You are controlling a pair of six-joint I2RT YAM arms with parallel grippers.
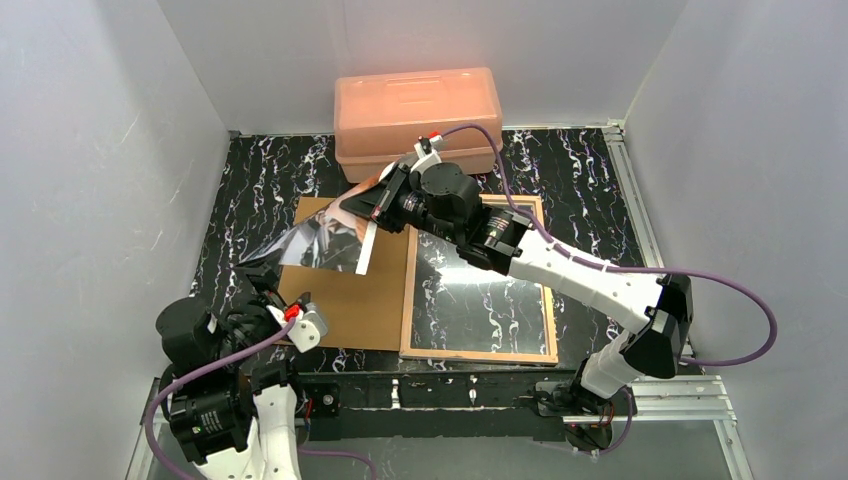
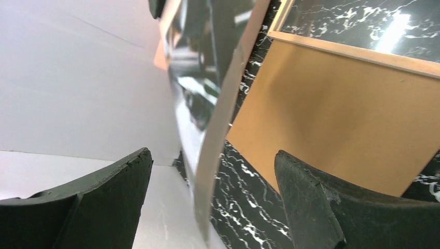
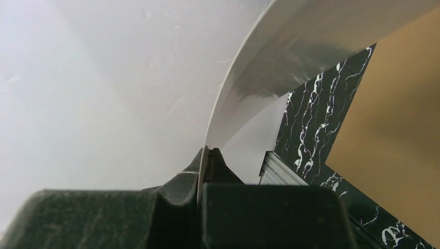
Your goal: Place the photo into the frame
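Right gripper (image 3: 207,155): pinched shut on one edge of the photo (image 1: 318,238), just above the middle of the top view. The wrist view shows the white back curling up and away from the closed jaws.
Left gripper (image 2: 211,153): wide open, at the lower left of the top view. The photo's low edge runs between its fingers (image 2: 111,199) and touches neither, so it carries none of the sheet.
Photo: lifted, picture side up, bowed and sagging from the right gripper down toward the left one, above the left part of the board (image 1: 345,290). Its low corner does not touch the table (image 1: 590,180). It is not in the frame.
Why held so: a grip on one edge alone lets the glossy sheet droop. The lift probably keeps it clear of the board so it can be carried across.
Frame (image 1: 480,285): flat, right of centre, tan back up, with marble showing through its opening. Its left rail lies just beside the board's right edge. Back up suits loading the photo from behind.
Box (image 1: 418,112): orange, closed, top centre by the back wall, behind the right gripper; it has no part in this step.
Step, judged: close the left gripper on the photo's loose end.
Risk: the loose end may drag or fold, and the picture side likely needs to face down.
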